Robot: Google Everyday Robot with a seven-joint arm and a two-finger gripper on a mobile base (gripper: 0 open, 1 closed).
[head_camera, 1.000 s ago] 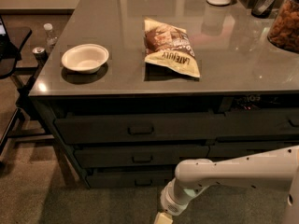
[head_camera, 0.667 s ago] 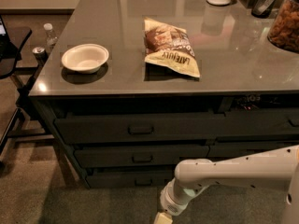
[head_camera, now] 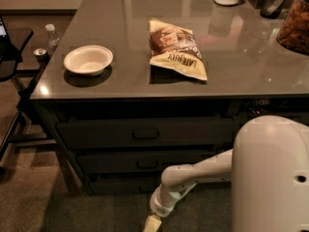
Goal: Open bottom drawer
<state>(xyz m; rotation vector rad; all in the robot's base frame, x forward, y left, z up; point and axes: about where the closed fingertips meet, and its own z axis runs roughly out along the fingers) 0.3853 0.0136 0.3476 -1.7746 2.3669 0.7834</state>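
Camera view: the gripper [head_camera: 153,222] hangs low at the bottom edge of the frame, below and in front of the drawer stack, cut off by the border; whether it is open or closed cannot be told, and nothing shows in its hold. Since a second ago the wrist has slid a little to the left, and a large white arm housing [head_camera: 270,175] has swung in to fill the lower right corner; the bowl [head_camera: 88,60] and the chip bag [head_camera: 176,50] lie on the worktop [head_camera: 241,71] where they were. The bottom drawer [head_camera: 116,185] is the slim dark front under the middle drawer [head_camera: 106,162] and the top drawer [head_camera: 96,135]; it sits flush with them and is as shut as before. Its centre handle is partly visible, just left of the forearm that crosses its right part. The shift reads as the arm lining up on that handle and not yet pulling; the opening itself is still to be done, and the gripper looks to sit slightly below the drawer front, so it likely needs to rise and move inward.
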